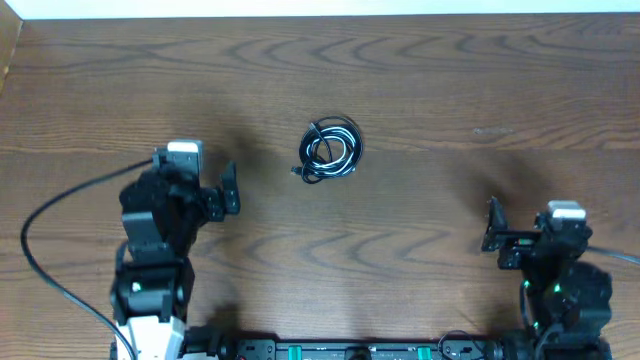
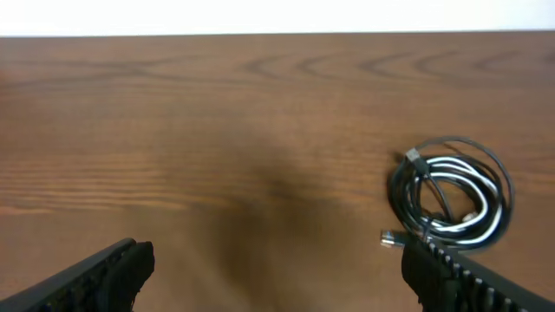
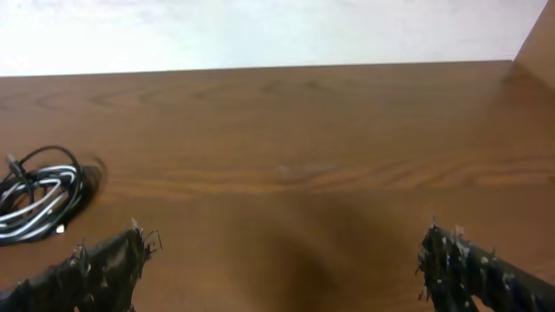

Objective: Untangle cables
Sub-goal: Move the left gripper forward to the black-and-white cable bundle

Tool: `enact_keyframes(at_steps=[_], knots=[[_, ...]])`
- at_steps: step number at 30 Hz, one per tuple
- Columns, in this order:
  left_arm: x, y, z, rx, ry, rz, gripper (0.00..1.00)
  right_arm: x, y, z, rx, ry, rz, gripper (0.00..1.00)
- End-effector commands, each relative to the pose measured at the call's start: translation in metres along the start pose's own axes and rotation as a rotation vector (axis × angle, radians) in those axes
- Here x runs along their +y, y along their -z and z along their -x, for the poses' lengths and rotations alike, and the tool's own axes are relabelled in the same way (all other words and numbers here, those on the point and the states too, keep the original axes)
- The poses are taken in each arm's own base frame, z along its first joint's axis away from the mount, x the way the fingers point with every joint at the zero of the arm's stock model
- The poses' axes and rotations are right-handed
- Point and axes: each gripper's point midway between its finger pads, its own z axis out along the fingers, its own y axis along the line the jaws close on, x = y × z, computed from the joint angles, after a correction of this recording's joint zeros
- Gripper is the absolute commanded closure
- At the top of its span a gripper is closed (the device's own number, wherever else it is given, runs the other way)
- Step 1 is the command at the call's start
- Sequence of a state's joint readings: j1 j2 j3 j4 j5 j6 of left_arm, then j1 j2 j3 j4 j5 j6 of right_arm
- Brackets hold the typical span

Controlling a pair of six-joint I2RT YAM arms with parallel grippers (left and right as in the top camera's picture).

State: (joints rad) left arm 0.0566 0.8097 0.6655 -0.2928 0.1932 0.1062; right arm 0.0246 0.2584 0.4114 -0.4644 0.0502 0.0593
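The black cable and the white cable lie coiled together in one small bundle [image 1: 330, 150] at the middle of the wooden table. The bundle also shows at the right of the left wrist view [image 2: 449, 195] and at the far left of the right wrist view [image 3: 39, 192]. A small plug end [image 2: 392, 238] sticks out of the bundle toward my left gripper. My left gripper [image 1: 230, 188] is open and empty, left of the bundle and a little nearer to me. My right gripper [image 1: 493, 225] is open and empty, well to the right of the bundle.
The wooden table [image 1: 450, 80] runs to a pale wall at the back. A thick black arm wire [image 1: 40, 215] loops at the left. The arm bases stand along the front edge.
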Motion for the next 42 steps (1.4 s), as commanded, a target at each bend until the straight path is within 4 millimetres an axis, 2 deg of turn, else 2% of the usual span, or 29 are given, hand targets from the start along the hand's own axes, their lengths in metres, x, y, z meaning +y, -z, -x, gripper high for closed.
enact_keyframes(at_steps=[1, 7, 16, 21, 25, 31, 37, 39, 42], knots=[[-0.011, 0.001, 0.021, 0.001, -0.01, -0.064, 0.02, -0.001, -0.004, 0.016, 0.031, 0.014, -0.013, 0.01], [-0.018, -0.003, 0.033, 0.092, 0.008, -0.118, 0.02, 0.011, -0.022, 0.031, 0.167, 0.013, 0.039, 0.01], [-0.031, -0.005, 0.078, 0.193, 0.037, -0.211, 0.02, 0.037, -0.046, 0.047, 0.385, -0.006, 0.161, 0.01], [-0.048, -0.011, 0.095, 0.191, 0.051, -0.324, 0.02, 0.043, -0.062, 0.051, 0.458, -0.015, 0.186, 0.01], [-0.054, -0.01, 0.092, 0.209, 0.075, -0.359, 0.02, 0.047, -0.068, 0.047, 0.48, -0.031, 0.202, 0.01], [-0.054, -0.012, 0.082, 0.257, 0.115, -0.357, 0.02, 0.074, -0.06, 0.049, 0.486, -0.068, 0.363, 0.01], [-0.061, -0.038, 0.058, 0.363, 0.15, -0.375, 0.01, 0.078, -0.059, 0.048, 0.49, -0.076, 0.392, 0.01], [-0.069, -0.051, 0.046, 0.419, 0.166, -0.387, 0.12, 0.078, -0.059, 0.048, 0.491, -0.076, 0.392, 0.01], [-0.082, -0.071, 0.026, 0.502, 0.191, -0.399, 0.23, 0.078, -0.058, 0.047, 0.492, -0.077, 0.392, 0.01]])
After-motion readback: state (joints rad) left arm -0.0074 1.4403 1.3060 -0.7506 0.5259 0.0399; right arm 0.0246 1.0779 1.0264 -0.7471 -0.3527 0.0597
